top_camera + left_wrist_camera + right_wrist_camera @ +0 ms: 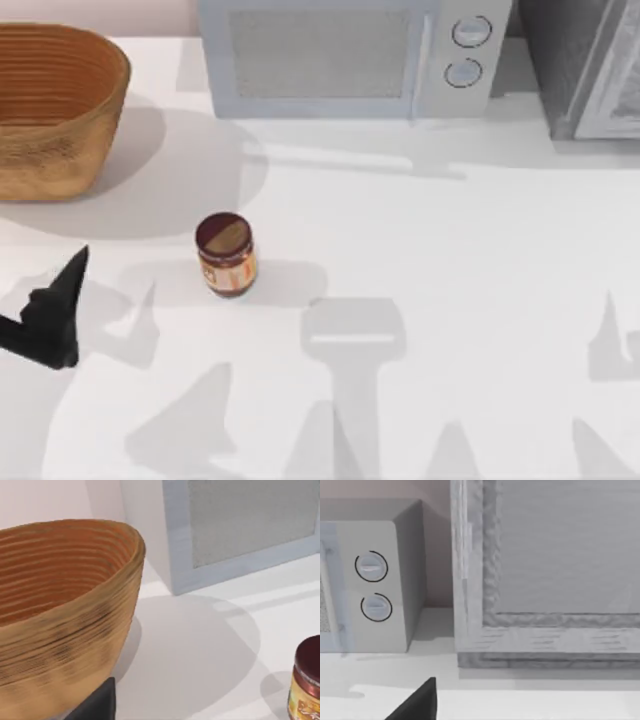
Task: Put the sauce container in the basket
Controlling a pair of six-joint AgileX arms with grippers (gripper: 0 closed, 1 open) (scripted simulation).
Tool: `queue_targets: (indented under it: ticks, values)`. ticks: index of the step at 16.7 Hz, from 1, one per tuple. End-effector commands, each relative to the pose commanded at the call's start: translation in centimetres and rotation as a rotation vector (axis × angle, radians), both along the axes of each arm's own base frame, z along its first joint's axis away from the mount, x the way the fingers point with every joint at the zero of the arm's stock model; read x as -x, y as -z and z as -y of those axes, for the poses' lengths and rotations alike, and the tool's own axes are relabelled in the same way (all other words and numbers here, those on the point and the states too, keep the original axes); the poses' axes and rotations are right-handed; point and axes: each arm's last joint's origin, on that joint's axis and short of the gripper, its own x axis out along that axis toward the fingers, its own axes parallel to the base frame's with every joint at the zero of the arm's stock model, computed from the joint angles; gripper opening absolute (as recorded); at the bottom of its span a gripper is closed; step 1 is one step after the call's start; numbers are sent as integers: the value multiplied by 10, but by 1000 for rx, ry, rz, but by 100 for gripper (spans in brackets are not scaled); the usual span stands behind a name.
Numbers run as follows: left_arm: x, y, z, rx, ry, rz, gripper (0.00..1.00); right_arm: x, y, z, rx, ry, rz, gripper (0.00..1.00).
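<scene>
Left gripper (55,310) sits low at the left edge of the top view, dark wedge pointing up-right. Can't tell if its fingers are spread or pressed together; nothing is held in it. Right arm is parked off to the right, looking at the appliances; can't tell its gripper state either.

Sauce container (226,254) stands upright on the white table (450,250), left of centre in the top view, to the right of the left gripper and slightly above it, near but clearly apart. In the left wrist view the jar (306,680) is cut off at the lower right edge.

Handling guess: small rigid jar, probably light, smooth label wall so could slip. Round, so it may roll if tipped. Best hold looks like a side pinch across the body just under the dark lid, fingers on opposite sides.

Basket (55,110) sits in the upper left of the top view, well apart from the jar, open top, stiff ribbed walls. Microwave (345,55) at the upper centre, farther back.
</scene>
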Motion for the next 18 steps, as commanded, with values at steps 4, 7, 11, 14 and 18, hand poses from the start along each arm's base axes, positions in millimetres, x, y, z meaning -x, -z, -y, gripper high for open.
queue_targets:
  ticks: [4, 7, 11, 14, 18]
  values:
    - [-46, 1, 1, -26, 256, -82, 100, 0, 0, 0, 0, 0, 0, 100]
    - [-87, 17, 0, -10, 459, -118, 100, 0, 0, 0, 0, 0, 0, 100]
    - [-137, 60, -3, 57, 708, -118, 100, 0, 0, 0, 0, 0, 0, 100]
    - [-164, 101, -7, 125, 859, -86, 100, 0, 0, 0, 0, 0, 0, 100]
    - [-186, 152, -10, 208, 1000, -20, 100, 0, 0, 0, 0, 0, 0, 100]
